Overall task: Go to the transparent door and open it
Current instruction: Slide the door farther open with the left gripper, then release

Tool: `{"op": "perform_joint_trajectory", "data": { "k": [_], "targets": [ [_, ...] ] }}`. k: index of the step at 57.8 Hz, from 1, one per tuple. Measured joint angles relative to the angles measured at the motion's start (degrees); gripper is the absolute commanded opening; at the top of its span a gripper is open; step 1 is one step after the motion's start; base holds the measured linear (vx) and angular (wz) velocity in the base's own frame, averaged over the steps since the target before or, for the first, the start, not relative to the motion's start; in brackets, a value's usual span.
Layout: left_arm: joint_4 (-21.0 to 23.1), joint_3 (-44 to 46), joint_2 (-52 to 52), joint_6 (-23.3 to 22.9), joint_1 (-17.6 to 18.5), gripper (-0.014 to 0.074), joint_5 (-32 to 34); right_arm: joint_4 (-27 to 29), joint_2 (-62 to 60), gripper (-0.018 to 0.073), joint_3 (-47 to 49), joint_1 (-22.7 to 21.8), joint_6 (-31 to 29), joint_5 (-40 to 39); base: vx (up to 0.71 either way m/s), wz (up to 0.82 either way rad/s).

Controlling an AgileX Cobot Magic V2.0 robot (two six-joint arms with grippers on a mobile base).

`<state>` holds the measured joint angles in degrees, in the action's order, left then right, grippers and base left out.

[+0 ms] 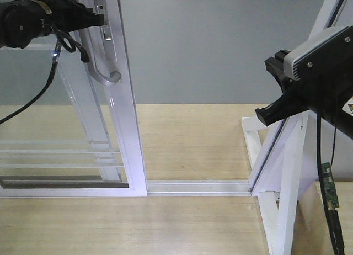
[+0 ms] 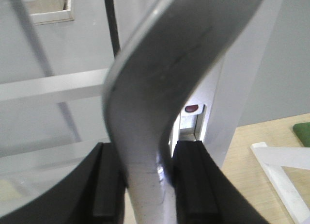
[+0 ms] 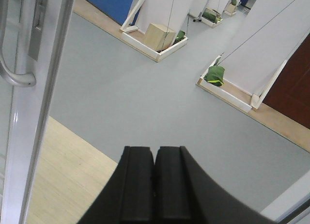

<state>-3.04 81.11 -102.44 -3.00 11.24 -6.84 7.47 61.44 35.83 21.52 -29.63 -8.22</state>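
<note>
The transparent door (image 1: 128, 128) stands at the left of the front view: glass with thin horizontal bars in a white frame. Its curved grey pull handle (image 1: 105, 73) hangs on the frame's edge. High on that handle, my left gripper (image 1: 98, 16) is shut on it. The left wrist view shows the handle (image 2: 169, 64) pinched between both black fingers (image 2: 109, 185), gripper (image 2: 145, 153). My right gripper (image 1: 270, 114) hovers at the right, away from the door. It is shut on nothing (image 3: 155, 151), with the door frame (image 3: 34, 112) and handle (image 3: 14, 76) to its left.
A floor track (image 1: 198, 186) runs right from the door to a slanted white support frame (image 1: 287, 172). Beyond the wooden platform lies grey floor with white partitions, a cardboard box (image 3: 160, 36) and green bags (image 3: 214, 74). A cable with a small circuit board (image 1: 330, 189) hangs at the right.
</note>
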Motion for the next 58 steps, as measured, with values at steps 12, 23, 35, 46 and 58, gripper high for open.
{"op": "perform_joint_trajectory", "data": {
  "k": [12, 23, 35, 46, 58],
  "targets": [
    [-1.5, 0.0, 0.9, 0.0, -1.7, 0.0, -2.3, 0.1, 0.0, -0.0004, 0.0, 0.0, 0.0, 0.0, 0.0, 0.0],
    [-6.1, -2.9, 2.9, -0.4, -2.9, 0.0, -1.3, 0.3, 0.0, -0.0004, 0.0, 0.0, 0.0, -0.1, 0.0, 0.0],
    [-8.3, -12.7, 11.6, 0.5, -2.6, 0.0, -0.8, 0.3, 0.0, -0.0004, 0.0, 0.0, 0.4, 0.0, 0.0, 0.0],
    [-8.4, -24.6, 20.7, 0.6, -2.3, 0.0, 1.1, 0.7, 0.0, -0.0004, 0.0, 0.0, 2.1, 0.8, 0.0, 0.0],
    [-8.4, -36.6, 32.5, 0.9, -2.3, 0.0, 1.7, 3.3, -3.1, -0.0004, 0.0, 0.0, 4.0, 4.7, 0.0, 0.0]
  ]
}}
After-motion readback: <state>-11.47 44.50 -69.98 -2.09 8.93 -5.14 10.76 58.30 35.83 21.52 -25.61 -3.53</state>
